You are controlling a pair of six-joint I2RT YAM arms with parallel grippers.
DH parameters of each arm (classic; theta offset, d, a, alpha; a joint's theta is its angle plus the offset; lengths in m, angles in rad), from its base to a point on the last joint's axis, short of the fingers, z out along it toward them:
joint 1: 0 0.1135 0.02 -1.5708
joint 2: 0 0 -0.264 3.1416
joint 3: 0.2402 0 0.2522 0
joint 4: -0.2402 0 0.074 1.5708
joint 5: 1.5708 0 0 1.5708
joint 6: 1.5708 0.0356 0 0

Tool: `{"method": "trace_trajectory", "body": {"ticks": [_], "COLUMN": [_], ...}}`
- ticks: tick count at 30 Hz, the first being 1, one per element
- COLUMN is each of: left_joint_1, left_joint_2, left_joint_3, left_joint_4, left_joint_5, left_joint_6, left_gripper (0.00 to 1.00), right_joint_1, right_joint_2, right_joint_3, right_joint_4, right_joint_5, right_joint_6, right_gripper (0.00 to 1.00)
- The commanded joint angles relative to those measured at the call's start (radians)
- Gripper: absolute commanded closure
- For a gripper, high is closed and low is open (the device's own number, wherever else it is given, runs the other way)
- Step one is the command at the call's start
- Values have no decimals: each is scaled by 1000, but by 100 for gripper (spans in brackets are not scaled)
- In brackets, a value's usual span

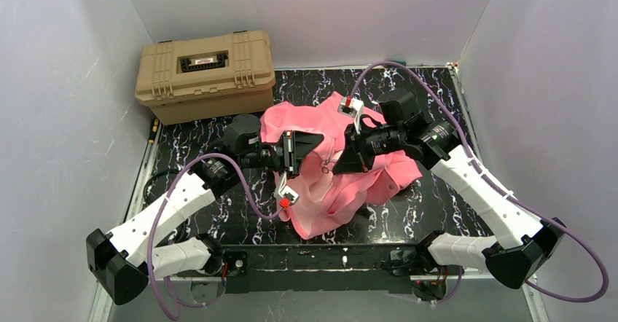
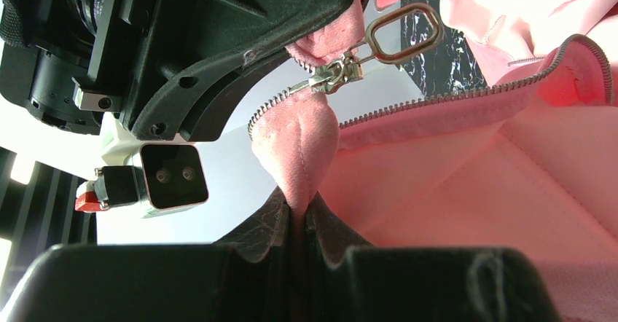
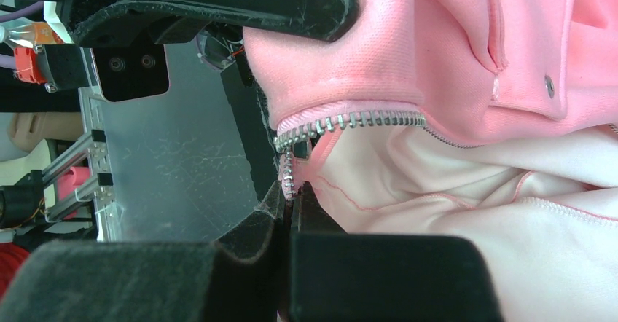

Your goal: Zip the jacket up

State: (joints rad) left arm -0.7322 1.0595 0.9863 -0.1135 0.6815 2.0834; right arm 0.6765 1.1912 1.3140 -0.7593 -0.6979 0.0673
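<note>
Top external: the salmon-pink jacket (image 1: pixel 342 191) lies crumpled in the middle of the black marbled table (image 1: pixel 437 213), between the 2 arms. A tan case (image 1: pixel 208 74) stands at the far left corner, apart from the jacket. The left gripper (image 1: pixel 310 154) reaches in from the left and the right gripper (image 1: pixel 339 163) from the right; their tips are close together over the garment's upper middle.

Left wrist: the left gripper (image 2: pixel 299 216) is closed tight, pinching a fold of pink fabric at the front edge, which stands up from between its fingers. Just above that fold sits the metal zipper slider (image 2: pixel 337 74) with its ring pull (image 2: pixel 404 34) tilted up to the right. A row of zipper teeth (image 2: pixel 466 96) runs off to the right along the open front. The right gripper's black finger hangs close above the slider.

Right wrist: the right gripper (image 3: pixel 290 205) is nipped shut on the jacket's zipper edge, where the zipper teeth (image 3: pixel 350 122) bend down into its fingers. Pale lining (image 3: pixel 466 183) spreads to the right, and a snap (image 3: pixel 548 85) shows on the outer fabric.
</note>
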Motion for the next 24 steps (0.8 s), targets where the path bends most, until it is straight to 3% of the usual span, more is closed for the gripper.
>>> {"method": "trace_trajectory", "body": {"ticks": [1,24], "left_joint_1": [1,2], "left_joint_2": [-22,-29], "left_joint_3": [7,5], "left_joint_4": [-9,-19], "left_joint_5": [19,13], "left_joint_6": [305,301], "left_gripper": [100,100], "right_joint_1": [7,6], "right_joint_2": [-15,-52], "right_joint_3": [45,26], "right_joint_4": [26,-4], "right_joint_5": [-18,5], "right_joint_6": [3,-9], "right_gripper": [99,99]}}
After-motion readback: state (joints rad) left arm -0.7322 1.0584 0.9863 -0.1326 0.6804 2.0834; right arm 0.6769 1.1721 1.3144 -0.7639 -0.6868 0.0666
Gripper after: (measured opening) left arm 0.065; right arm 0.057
